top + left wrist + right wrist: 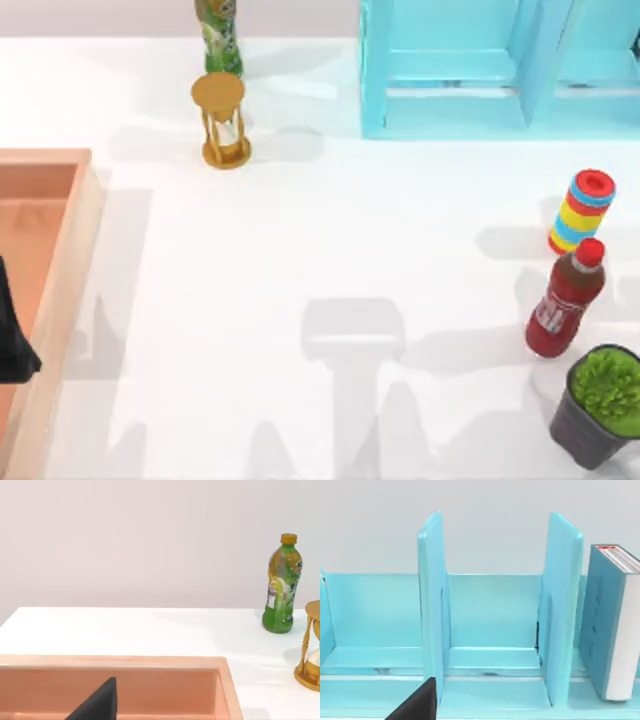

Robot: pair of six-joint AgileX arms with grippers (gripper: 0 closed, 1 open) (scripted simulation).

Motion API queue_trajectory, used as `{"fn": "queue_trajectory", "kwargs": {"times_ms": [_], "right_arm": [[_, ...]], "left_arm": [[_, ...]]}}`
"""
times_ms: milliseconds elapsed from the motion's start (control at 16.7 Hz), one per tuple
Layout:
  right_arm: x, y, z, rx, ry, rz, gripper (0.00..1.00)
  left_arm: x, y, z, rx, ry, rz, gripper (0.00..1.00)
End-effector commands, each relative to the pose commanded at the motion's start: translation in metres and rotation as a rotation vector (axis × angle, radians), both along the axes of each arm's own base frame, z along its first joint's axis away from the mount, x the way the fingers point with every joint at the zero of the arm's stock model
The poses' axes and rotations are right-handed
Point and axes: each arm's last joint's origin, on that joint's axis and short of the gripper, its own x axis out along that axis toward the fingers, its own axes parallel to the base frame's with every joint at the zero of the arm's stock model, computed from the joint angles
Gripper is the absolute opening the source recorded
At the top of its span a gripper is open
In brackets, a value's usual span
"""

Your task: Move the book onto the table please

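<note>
A: Book first. Where's it sitting?

B: The book (pixel 612 625) is standing upright in the turquoise shelf unit (pixel 490 625), in the compartment just past the second divider in the right wrist view, page edges facing out, base resting on the shelf floor. Nothing is touching it.

A: And the table?

B: The table (pixel 300 260) is lying white and broad under everything. The shelf unit (pixel 480 70) is sitting at its far edge toward the right, in the top view.

A: Grippers?

B: A dark piece of the left arm (pixel 12 335) is showing at the left edge of the top view, over the wooden tray (pixel 60 250). A dark finger (pixel 100 702) is poking into the left wrist view above the tray (pixel 150 680). Pincer apart or together, can't tell. In the right wrist view another dark finger (pixel 417 705) is pointing at the shelf unit; same there, can't tell.

A: Other stuff?

B: The hourglass (pixel 223 120) is standing near the far edge, the green bottle (pixel 218 35) just behind it. On the right side the striped canister (pixel 582 210), the red bottle (pixel 566 300) and the potted plant (pixel 603 405) are lining up near the edge.
</note>
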Motion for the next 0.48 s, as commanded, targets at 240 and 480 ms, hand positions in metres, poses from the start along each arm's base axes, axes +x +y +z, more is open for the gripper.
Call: {"fn": "queue_trajectory", "kwargs": {"times_ms": [240,480], "right_arm": [[0.050,-0.014,0.020,-0.003,-0.003,-0.001,1.00],[0.115,-0.039,0.015,-0.004,-0.004,-0.003,1.00]], "left_arm": [[0.000,0.000,0.000,0.000,0.000,0.000,1.00],[0.000,0.000,0.000,0.000,0.000,0.000,1.00]]}}
